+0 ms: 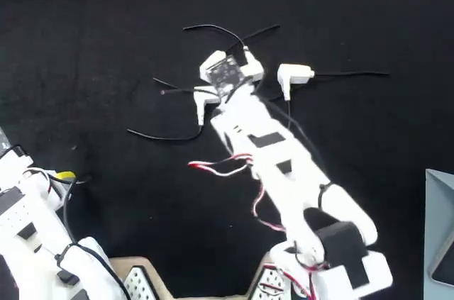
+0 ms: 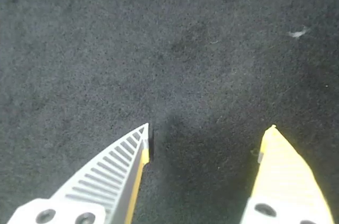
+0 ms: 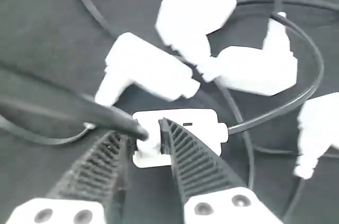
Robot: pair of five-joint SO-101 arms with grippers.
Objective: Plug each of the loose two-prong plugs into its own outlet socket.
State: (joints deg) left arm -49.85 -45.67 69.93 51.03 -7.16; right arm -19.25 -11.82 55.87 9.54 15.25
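Several white plug and socket pieces with thin black cords lie bunched at the middle of the black table. In the right wrist view my right gripper is shut on a small white plug at the end of a black cord. That plug sits against a white socket block. Around it lie other white pieces. In the high view the right arm's wrist covers the cluster; one white piece lies apart from it. My left gripper is open over bare cloth.
Loose black cords trail outward from the cluster on the cloth. The left arm rests at the near left corner. A grey object stands at the right edge. Red and white wires hang beside the right arm.
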